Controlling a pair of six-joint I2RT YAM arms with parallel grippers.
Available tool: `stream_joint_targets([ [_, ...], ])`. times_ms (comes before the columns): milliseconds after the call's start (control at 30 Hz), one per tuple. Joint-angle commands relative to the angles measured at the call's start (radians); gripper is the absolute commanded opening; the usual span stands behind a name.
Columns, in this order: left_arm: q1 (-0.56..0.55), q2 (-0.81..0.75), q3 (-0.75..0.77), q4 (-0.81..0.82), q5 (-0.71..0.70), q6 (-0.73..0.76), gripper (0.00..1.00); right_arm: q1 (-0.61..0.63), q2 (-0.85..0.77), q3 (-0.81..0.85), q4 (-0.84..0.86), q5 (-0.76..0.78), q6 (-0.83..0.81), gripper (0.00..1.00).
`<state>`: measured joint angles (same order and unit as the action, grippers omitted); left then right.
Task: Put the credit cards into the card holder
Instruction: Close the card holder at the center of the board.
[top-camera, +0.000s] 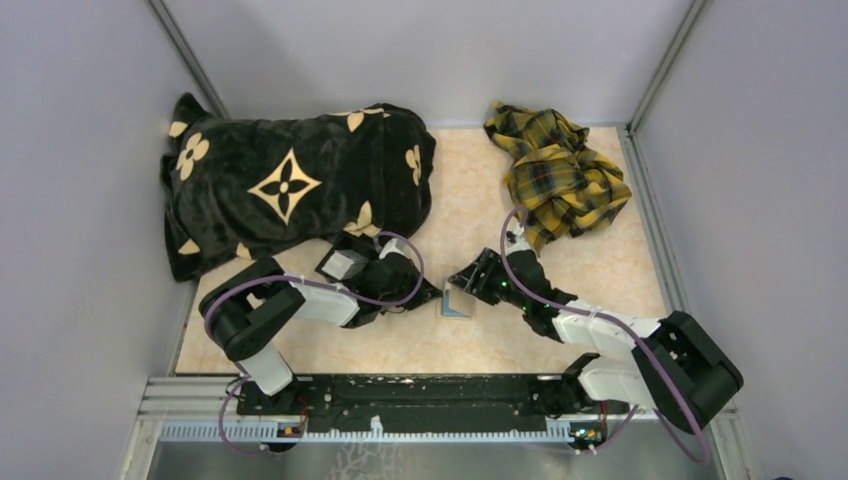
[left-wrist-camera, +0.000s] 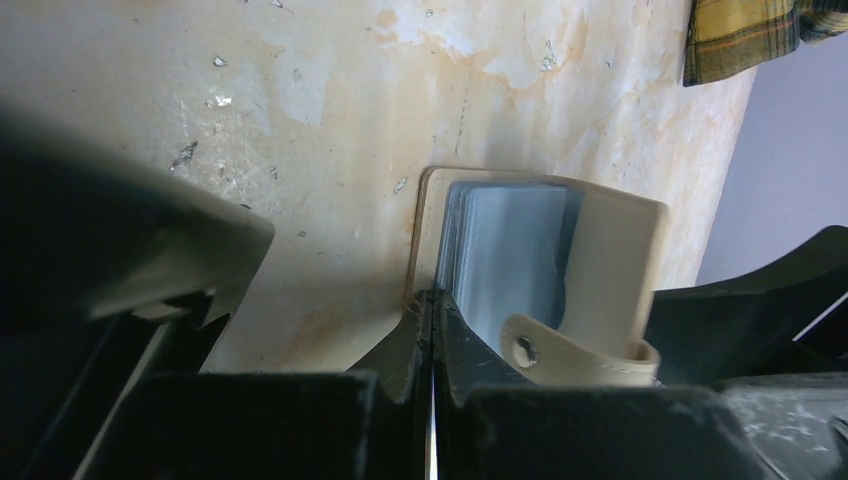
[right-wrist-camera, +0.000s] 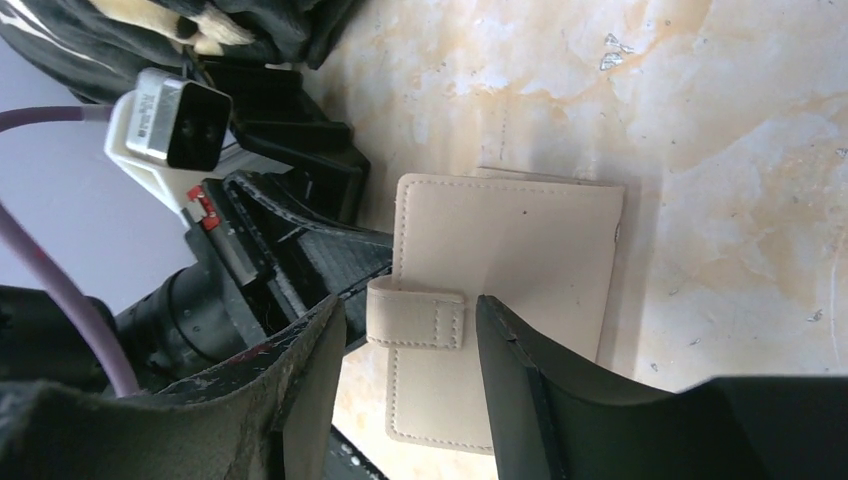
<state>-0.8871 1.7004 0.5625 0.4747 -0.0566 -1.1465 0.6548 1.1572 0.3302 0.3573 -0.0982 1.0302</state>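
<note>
Here, my left gripper (left-wrist-camera: 432, 312) is clenched on one cover edge of the tan card holder (right-wrist-camera: 510, 250), standing it ajar on the table (right-wrist-camera: 700, 100), grey cards (left-wrist-camera: 510, 250) tucked inside. My right gripper (right-wrist-camera: 410, 310) hangs half open, a finger either side of the closing tab (right-wrist-camera: 417, 314), grasping nothing, likely to fold it shut

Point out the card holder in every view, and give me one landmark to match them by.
Top external: card holder just below the picture's middle.
Left wrist: right of centre, open, with cards showing inside.
Right wrist: centre, closing tab on its left edge.
Shared landmark: the left gripper, shut on the holder's edge.
</note>
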Motion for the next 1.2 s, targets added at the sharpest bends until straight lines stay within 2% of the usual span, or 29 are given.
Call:
stream_joint_targets([
  [0, 0.002, 0.122, -0.071, -0.279, -0.030, 0.054, 0.00, 0.016, 0.049, 0.024, 0.103, 0.003, -0.003, 0.53],
  [433, 0.002, 0.090, -0.091, -0.290, -0.030, 0.056, 0.00, 0.016, 0.190, -0.053, 0.247, 0.020, 0.030, 0.54],
  [833, -0.020, -0.146, -0.125, -0.444, -0.082, 0.050, 0.01, 0.016, 0.202, -0.069, 0.260, 0.044, 0.037, 0.54],
  [1000, -0.029, -0.251, -0.157, -0.439, -0.096, 0.028, 0.03, 0.016, 0.219, -0.063, 0.259, 0.036, 0.030, 0.54],
  [1167, -0.031, -0.259, -0.152, -0.428, -0.099, 0.028, 0.04, 0.016, 0.232, -0.043, 0.232, 0.006, -0.001, 0.54],
])
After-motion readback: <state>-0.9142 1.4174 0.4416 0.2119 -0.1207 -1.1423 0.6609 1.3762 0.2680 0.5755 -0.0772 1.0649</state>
